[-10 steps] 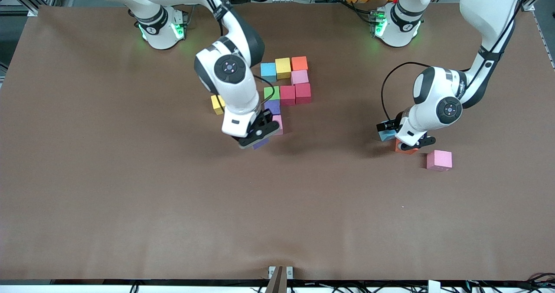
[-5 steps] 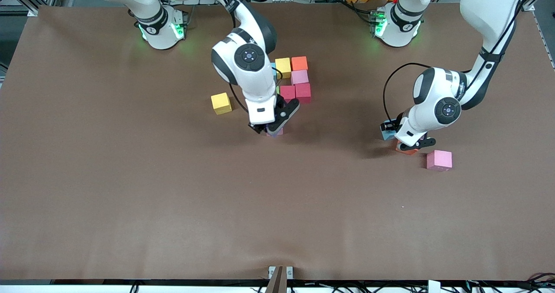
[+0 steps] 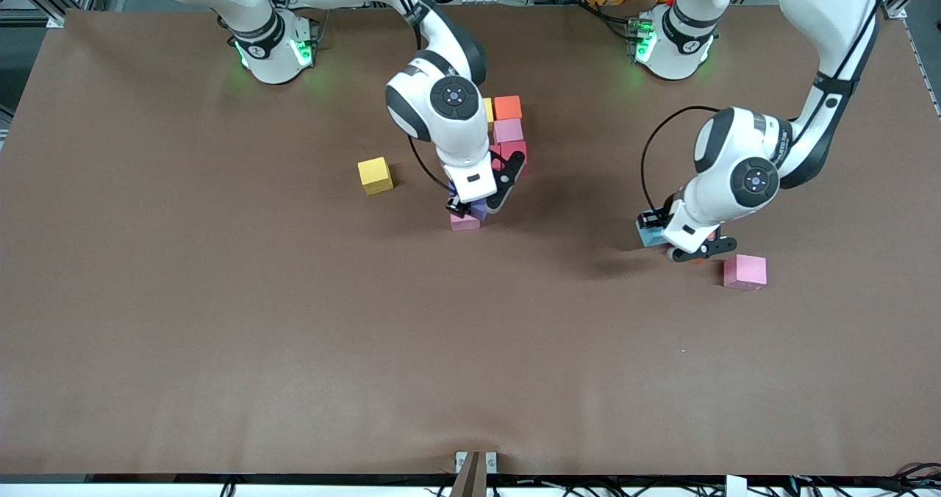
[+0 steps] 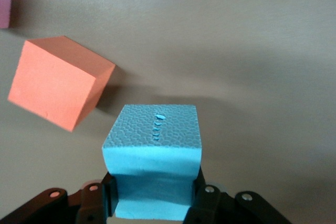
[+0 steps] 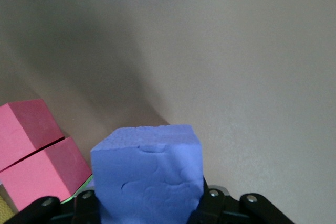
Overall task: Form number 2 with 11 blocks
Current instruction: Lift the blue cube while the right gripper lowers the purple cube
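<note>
Right gripper (image 3: 470, 209) is clamped on a purple block (image 5: 148, 174) — the right wrist view shows it filling the jaws, squarely seated. It hangs over the near end of the half-built number 2 (image 3: 507, 133), just above a pink block (image 3: 464, 222) on the table (image 3: 220, 335). Under and beside the arm: two red blocks (image 5: 37, 153) touching each other, a pink one (image 3: 508, 129) and an orange one (image 3: 507, 106) above them toward the bases; the rest of the digit is hidden by the arm. A lone yellow block (image 3: 375, 174) sits apart, toward the right arm's end.

Left gripper (image 3: 680, 245) is closed on a blue block (image 4: 153, 158), low over the table and well apart from the digit, toward the left arm's end. Just beside it lies an orange block (image 4: 58, 89), skewed; a loose pink block (image 3: 744, 271) sits near it.

Likely step: right arm places purple into the bottom rows, left arm carries blue over.

To do it well:
- Square the purple cube to the row before lowering — a rotated cube will shove its neighbours.
- Come down vertically, faces just touching the pink block, then release.
- Release only once it's seated; foam may stick to the pads.
- Lift blue straight up first so it doesn't nudge the orange one.
- Hold the left arm clear until the right arm leaves the digit.
</note>
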Controlling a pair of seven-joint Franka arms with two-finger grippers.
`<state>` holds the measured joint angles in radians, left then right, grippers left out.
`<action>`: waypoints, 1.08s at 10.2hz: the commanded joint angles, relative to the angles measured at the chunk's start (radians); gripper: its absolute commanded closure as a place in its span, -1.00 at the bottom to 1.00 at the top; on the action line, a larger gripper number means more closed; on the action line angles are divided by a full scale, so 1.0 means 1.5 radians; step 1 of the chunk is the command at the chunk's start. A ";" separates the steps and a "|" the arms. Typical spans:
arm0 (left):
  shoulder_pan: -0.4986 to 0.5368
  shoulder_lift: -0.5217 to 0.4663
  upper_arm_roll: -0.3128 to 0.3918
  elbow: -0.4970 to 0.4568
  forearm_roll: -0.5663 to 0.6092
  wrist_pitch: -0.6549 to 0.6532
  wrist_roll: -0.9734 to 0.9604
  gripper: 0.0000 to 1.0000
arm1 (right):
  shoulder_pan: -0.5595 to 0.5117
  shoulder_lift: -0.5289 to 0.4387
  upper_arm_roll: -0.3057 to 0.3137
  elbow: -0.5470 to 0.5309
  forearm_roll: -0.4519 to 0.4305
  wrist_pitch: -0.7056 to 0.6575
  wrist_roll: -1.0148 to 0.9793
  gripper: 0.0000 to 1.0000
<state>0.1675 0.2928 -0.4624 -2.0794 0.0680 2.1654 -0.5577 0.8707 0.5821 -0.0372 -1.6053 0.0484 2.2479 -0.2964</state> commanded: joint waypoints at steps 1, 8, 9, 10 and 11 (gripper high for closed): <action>0.001 -0.006 -0.020 0.050 0.004 -0.043 -0.054 0.75 | 0.000 0.028 -0.002 0.048 -0.009 -0.004 -0.067 -0.11; 0.004 0.001 -0.037 0.124 0.002 -0.046 -0.077 0.76 | 0.006 0.035 -0.001 0.063 -0.010 -0.011 -0.297 -0.11; 0.005 0.005 -0.036 0.131 0.003 -0.046 -0.076 0.76 | 0.004 0.037 -0.002 0.063 -0.010 -0.011 -0.307 -0.11; 0.005 0.007 -0.036 0.137 0.003 -0.046 -0.077 0.76 | 0.010 0.045 -0.002 0.067 -0.009 -0.010 -0.306 -0.11; 0.003 0.010 -0.036 0.140 0.003 -0.046 -0.078 0.76 | 0.010 0.054 -0.002 0.074 -0.007 -0.011 -0.305 -0.11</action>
<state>0.1696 0.2925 -0.5093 -1.8998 0.0678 2.1176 -0.6588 0.8794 0.6325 -0.0377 -1.5342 0.0441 2.2468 -0.7371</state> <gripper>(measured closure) 0.458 0.419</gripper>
